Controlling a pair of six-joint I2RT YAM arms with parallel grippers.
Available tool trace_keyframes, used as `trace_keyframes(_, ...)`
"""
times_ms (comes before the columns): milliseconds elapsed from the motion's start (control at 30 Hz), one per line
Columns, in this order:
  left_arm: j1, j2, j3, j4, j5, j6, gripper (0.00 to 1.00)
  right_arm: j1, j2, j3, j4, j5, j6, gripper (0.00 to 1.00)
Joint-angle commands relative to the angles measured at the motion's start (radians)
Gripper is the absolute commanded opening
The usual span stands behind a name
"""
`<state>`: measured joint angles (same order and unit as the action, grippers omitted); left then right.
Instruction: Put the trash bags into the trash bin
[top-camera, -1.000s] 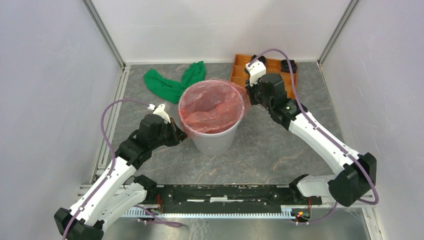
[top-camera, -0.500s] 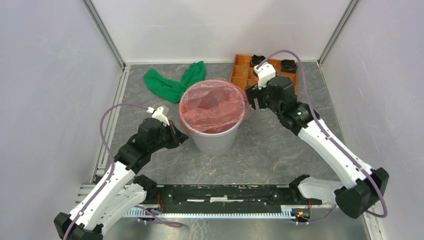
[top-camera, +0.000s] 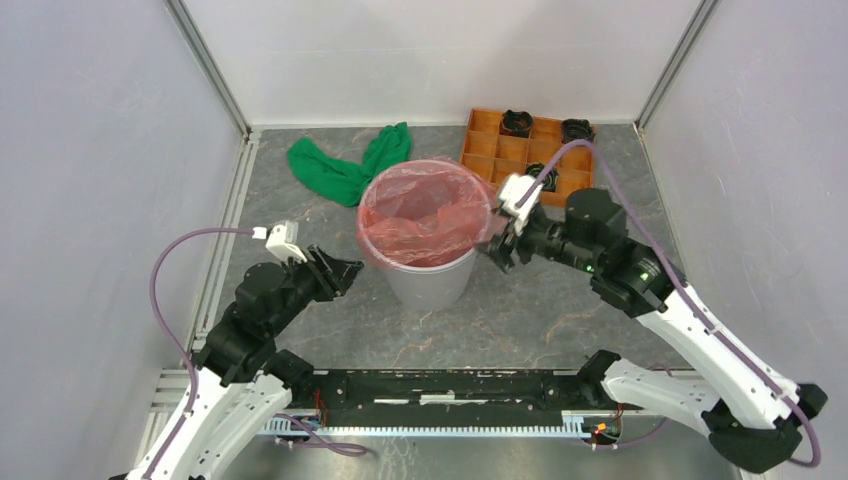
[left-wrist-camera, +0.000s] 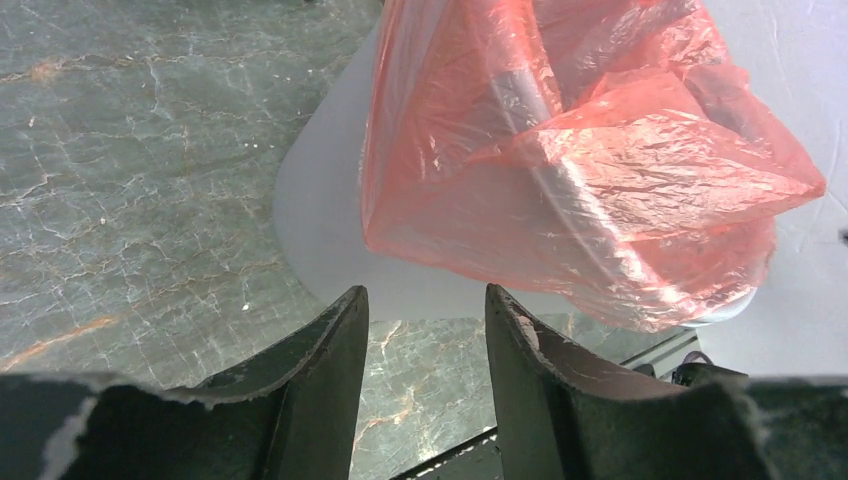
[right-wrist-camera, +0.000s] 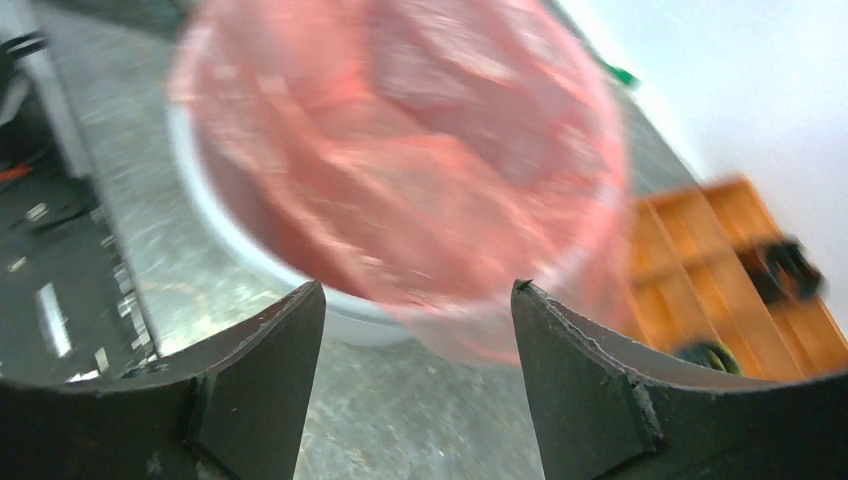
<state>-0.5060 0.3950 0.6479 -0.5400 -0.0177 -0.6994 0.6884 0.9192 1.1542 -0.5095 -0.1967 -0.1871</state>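
Both claws have opened and drawn back from the bin's rim. The left claw (top-camera: 345, 268), at lower left of centre, gapes empty, its arm folded low. The right claw (top-camera: 497, 248), just right of the bin, is also spread and empty, its forearm reaching in level. At centre, on the desk (top-camera: 560, 300), the trash bags (top-camera: 425, 210) line the trash bin (top-camera: 432, 282), with the film draped over its rim. The bagging looks nearly finished.
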Motion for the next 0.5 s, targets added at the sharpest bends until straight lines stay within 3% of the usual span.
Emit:
trace_keyframes(0, 0.002, 0.009, -0.013, 0.04, -0.006, -0.007, 0.54, 0.149, 0.032, 0.007, 0.041, -0.139, -0.19, 0.74)
trace_keyframes(133, 0.003, -0.008, -0.05, 0.085, 0.036, -0.029, 0.58, 0.2, 0.064, -0.001, 0.11, -0.172, -0.276, 0.72)
trace_keyframes(233, 0.002, -0.014, -0.065, 0.109, 0.051, -0.038, 0.61, 0.226, 0.104, -0.014, 0.141, -0.195, -0.345, 0.63)
trace_keyframes(367, 0.003, -0.007, -0.059, 0.115, 0.038, -0.015, 0.63, 0.248, 0.135, -0.007, 0.162, -0.142, -0.382, 0.58)
trace_keyframes(467, 0.002, 0.01, -0.045, 0.11, 0.039, 0.003, 0.63, 0.254, 0.148, -0.007, 0.175, -0.143, -0.389, 0.44)
